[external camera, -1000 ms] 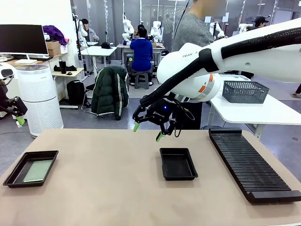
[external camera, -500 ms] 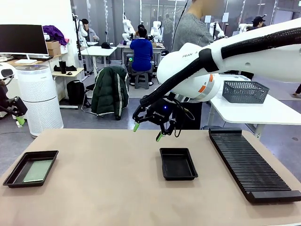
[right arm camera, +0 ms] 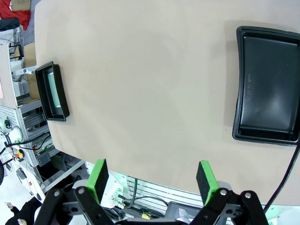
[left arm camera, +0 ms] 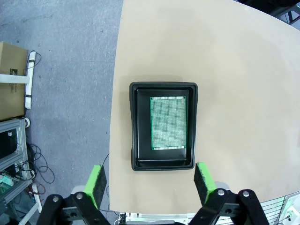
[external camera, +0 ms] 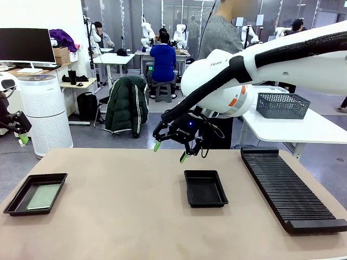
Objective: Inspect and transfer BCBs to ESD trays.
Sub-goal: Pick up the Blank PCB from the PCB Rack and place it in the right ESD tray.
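Note:
One black ESD tray [external camera: 35, 193] lies at the table's left edge with a pale green BCB [external camera: 44, 197] flat on its floor. From above, the left wrist view has the same tray [left arm camera: 140, 140] and its green board [left arm camera: 168, 123] beyond my left gripper [left arm camera: 150, 180], whose fingers stand open and empty high over the table. A second ESD tray [external camera: 205, 188] rests at the middle of the table with nothing in it. My right gripper [external camera: 169, 151] hangs open above the table, just behind and left of that tray. The right wrist view has the empty tray [right arm camera: 269, 84] and the far tray [right arm camera: 52, 92].
A long black ribbed rack [external camera: 290, 190] lies along the table's right side. A grey mesh basket [external camera: 282, 105] sits on a white side table at the back right. A person in grey [external camera: 219, 35] stands behind the table. Bare tabletop [external camera: 119, 216] spreads between the two trays.

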Motion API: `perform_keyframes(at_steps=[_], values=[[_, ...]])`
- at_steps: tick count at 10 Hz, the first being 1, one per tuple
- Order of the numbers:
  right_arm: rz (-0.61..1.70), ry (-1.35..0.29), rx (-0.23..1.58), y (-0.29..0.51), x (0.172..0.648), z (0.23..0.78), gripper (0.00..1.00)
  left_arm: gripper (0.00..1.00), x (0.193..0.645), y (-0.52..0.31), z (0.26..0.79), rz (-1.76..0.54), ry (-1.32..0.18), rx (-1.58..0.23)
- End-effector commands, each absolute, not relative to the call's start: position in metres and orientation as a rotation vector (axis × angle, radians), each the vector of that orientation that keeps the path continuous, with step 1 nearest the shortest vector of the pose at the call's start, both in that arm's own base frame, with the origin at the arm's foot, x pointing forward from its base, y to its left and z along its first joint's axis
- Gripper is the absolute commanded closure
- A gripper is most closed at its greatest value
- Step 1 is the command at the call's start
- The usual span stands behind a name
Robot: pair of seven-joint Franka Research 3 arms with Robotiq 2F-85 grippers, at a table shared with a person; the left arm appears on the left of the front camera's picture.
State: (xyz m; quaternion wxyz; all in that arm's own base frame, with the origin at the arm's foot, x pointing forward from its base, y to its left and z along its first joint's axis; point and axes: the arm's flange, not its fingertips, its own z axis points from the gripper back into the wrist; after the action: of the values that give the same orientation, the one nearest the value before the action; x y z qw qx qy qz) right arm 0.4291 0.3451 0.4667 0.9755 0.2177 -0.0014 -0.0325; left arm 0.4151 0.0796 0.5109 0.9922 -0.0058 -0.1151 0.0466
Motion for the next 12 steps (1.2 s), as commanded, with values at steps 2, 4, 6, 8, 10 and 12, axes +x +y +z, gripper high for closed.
perform_keyframes(at_steps=[2, 4, 6, 8, 10, 12], values=[[-0.079, -0.004, 0.433, 0.3457, 0.4284, 0.4678, 0.00, 0.00, 0.4144, 0.0800, 0.5076, 0.092, -0.243, -0.010], [-0.079, -0.004, 0.433, 0.3457, 0.4284, 0.4678, 0.00, 0.00, 0.4144, 0.0800, 0.5076, 0.092, -0.243, -0.010], [-0.079, -0.004, 0.433, 0.3457, 0.4284, 0.4678, 0.00, 0.00, 0.4144, 0.0800, 0.5076, 0.092, -0.243, -0.010], [-0.079, -0.004, 0.433, 0.3457, 0.4284, 0.4678, 0.00, 0.00, 0.4144, 0.0800, 0.5076, 0.092, -0.243, -0.010], [-0.079, -0.004, 0.433, 0.3457, 0.4284, 0.4678, 0.00, 0.00, 0.4144, 0.0800, 0.5076, 0.092, -0.243, -0.010], [-0.079, -0.004, 0.433, 0.3457, 0.4284, 0.4678, 0.00, 0.00, 0.4144, 0.0800, 0.5076, 0.092, -0.243, -0.010]])
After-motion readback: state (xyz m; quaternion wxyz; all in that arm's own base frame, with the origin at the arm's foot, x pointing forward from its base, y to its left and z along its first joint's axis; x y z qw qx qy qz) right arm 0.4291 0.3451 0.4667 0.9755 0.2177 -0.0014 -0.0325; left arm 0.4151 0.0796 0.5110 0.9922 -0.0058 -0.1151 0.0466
